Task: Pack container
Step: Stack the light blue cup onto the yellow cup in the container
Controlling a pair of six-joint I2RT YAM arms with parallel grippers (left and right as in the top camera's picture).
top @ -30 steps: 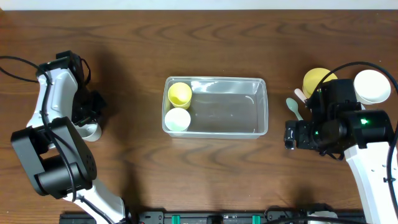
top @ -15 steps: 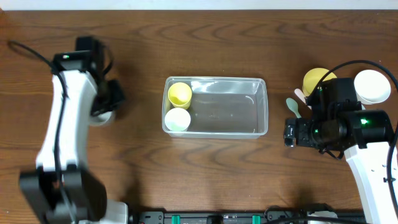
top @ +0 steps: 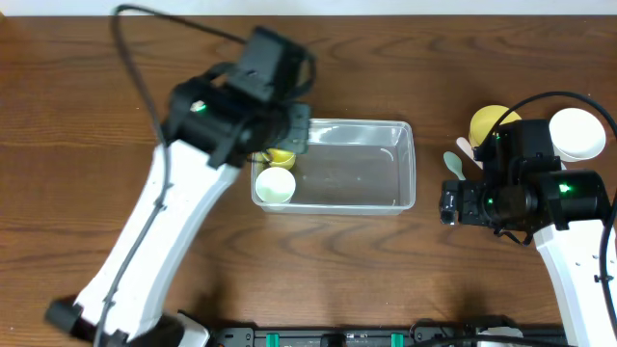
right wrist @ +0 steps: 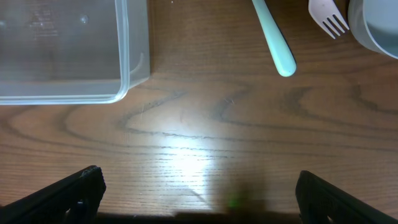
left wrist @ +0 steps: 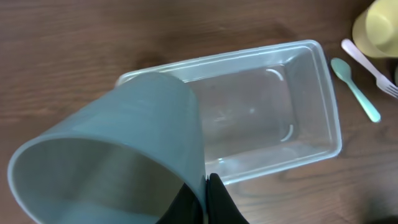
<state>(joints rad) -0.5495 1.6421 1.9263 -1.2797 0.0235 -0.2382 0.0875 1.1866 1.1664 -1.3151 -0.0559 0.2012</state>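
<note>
Overhead and wrist views of the packing scene. The clear container (top: pixel 352 178) lies at the centre of the wooden table (top: pixel 58 116), its long axis running from 9 to 3 o'clock. Two cups stand side by side in its 9 o'clock end: a yellow cup (top: pixel 282 157), partly hidden by the left arm, toward 12 o'clock, and a pale cup (top: pixel 275 186) toward 6 o'clock; the other part of the tub floor is bare. The left arm reaches over that 9 o'clock end. In the left wrist view the left gripper (left wrist: pixel 206 198) pinches the wall of a grey-blue cup (left wrist: pixel 118 149), held tilted with its mouth toward the camera, above the container's near corner. The right gripper (right wrist: pixel 199 202) sits at 3 o'clock of the container, apart from it, with its fingers (right wrist: pixel 68 193) spread wide over bare wood and nothing between them. Beyond it, toward 2 o'clock of the container, lie a teal spoon (top: pixel 453 166) and a fork (top: pixel 465 146) side by side. A yellow bowl (top: pixel 490 121) is just beside them, and a white bowl (top: pixel 576 132) stands farther toward 3 o'clock.
</note>
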